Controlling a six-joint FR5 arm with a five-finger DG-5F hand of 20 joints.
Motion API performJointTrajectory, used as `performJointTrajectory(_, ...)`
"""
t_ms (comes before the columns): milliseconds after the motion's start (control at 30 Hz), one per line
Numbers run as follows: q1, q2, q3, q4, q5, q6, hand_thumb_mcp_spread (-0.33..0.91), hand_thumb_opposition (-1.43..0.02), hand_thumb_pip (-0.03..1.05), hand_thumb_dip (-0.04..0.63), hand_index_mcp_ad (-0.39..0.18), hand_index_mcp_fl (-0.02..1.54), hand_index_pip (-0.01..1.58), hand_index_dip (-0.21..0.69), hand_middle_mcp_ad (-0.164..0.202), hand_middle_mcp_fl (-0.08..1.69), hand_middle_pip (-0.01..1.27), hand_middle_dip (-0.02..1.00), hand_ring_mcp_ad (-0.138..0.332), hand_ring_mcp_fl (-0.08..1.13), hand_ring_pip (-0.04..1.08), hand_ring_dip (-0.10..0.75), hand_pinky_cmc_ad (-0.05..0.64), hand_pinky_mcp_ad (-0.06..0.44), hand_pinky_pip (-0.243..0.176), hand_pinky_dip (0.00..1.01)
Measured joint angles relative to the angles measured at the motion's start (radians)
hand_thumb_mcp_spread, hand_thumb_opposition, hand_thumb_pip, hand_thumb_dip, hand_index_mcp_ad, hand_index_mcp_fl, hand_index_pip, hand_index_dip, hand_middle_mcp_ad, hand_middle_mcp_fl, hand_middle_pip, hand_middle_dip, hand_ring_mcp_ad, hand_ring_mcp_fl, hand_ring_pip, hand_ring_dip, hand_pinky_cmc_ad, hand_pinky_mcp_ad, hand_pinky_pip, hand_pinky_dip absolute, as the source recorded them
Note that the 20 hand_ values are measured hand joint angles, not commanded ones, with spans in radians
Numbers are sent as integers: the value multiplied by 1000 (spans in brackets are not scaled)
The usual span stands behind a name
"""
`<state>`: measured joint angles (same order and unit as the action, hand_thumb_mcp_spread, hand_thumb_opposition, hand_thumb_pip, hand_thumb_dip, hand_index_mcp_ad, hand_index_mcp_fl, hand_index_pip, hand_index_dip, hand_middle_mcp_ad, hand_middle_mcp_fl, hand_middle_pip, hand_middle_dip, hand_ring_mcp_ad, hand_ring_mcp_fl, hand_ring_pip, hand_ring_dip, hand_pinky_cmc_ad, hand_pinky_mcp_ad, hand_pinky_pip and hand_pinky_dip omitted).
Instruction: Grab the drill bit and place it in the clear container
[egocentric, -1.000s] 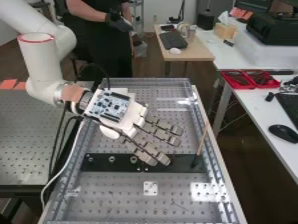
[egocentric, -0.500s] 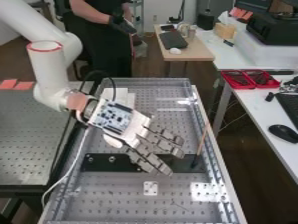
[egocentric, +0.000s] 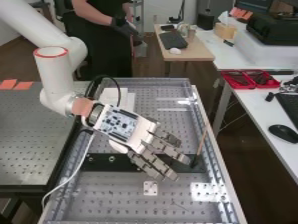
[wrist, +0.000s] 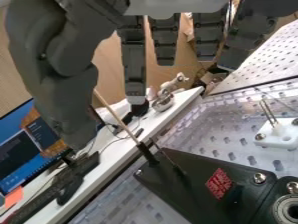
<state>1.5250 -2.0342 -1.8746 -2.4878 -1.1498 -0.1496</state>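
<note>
hand: your hand (egocentric: 142, 136) is over the black bar (egocentric: 100, 161), one finger bent, the others nearly straight and slightly apart; fingertips near the wooden stick's lower end
drill bit: you can't tell for sure; thin metal pins (wrist: 269, 113) stand upright in a white block (wrist: 282, 135) beside the bar, too fine to identify
clear container: you can't pick it out from the see-through, shiny parts around the work surface
work surface: your perforated plate (egocentric: 106, 200), framed by long rails; black bar lies across it
wooden stick: (egocentric: 202, 140) tilted, dark lower end at the bar's right end in the high view
white plate: (egocentric: 151, 188) small, flat, on your side of the bar in the high view
white cable: (egocentric: 65, 176) runs down the work surface's left side
left bench: grey, perforated, (egocentric: 33, 135) right beside yours; orange notes (egocentric: 23, 86) at its far edge
right desk: white, (egocentric: 256, 112) with red trays (egocentric: 238, 80), black mouse (egocentric: 284, 133) nearer you, black case (egocentric: 274, 30) farther back
back table: light wood, (egocentric: 193, 49) with dark keyboard (egocentric: 173, 40) and white mouse (egocentric: 175, 51)
wrist view extras: lit screen (wrist: 30, 145) by the desk, brown floor past it
</note>
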Motion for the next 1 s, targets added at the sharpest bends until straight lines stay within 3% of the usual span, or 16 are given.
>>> performJointTrajectory(267,-5,-23,21,9,18,2,319,-846,641,253,-2,5,1105,65,115,7,148,110,239,0,93,-21,311,246,-105,229)
performJointTrajectory(667,-19,-49,45,36,23,-5,347,-846,670,253,0,3,1464,232,93,51,152,143,225,0,96,-21,307,236,-108,201)
performJointTrajectory(1000,-39,-79,85,10,-4,-16,374,-866,670,269,-24,7,1497,253,91,52,143,157,227,0,96,-19,304,230,-108,190)
